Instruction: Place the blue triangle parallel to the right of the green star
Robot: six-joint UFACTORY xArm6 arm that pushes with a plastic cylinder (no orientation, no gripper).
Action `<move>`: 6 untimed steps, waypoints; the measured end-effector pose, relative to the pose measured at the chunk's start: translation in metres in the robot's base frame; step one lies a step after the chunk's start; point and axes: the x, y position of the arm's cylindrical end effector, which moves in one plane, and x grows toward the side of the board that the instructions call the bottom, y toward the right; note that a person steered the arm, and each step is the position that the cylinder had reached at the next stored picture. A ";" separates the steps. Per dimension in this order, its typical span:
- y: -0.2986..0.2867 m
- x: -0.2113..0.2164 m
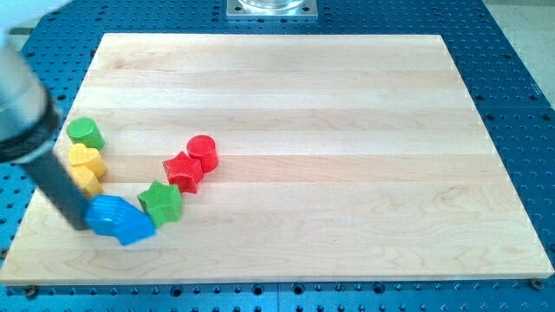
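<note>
Pale wooden board [347, 113] on my blue perforated table [520, 78].
At 12 o'clock I see a grey metal mount [271, 8]; the light is even and soft.

1. We see the blue triangle [133, 227] low in the frame's lower left, on the wooden board near its bottom edge. It lies flat, its broad face up, with one corner pointing toward the lower right.
2. Its left side runs into another blue shape, so we cannot tell exactly where its outline ends there.
3. The green star [161, 201] sits just up and to the right of the blue triangle, also in the frame's lower left. It lies flat, its points spread outward.
4. We find the two touching or nearly so: the star's lower-left point meets the triangle's upper edge.
</note>
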 end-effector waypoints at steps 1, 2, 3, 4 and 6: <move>0.056 0.000; 0.041 0.032; 0.060 0.059; 0.135 0.059; 0.156 0.056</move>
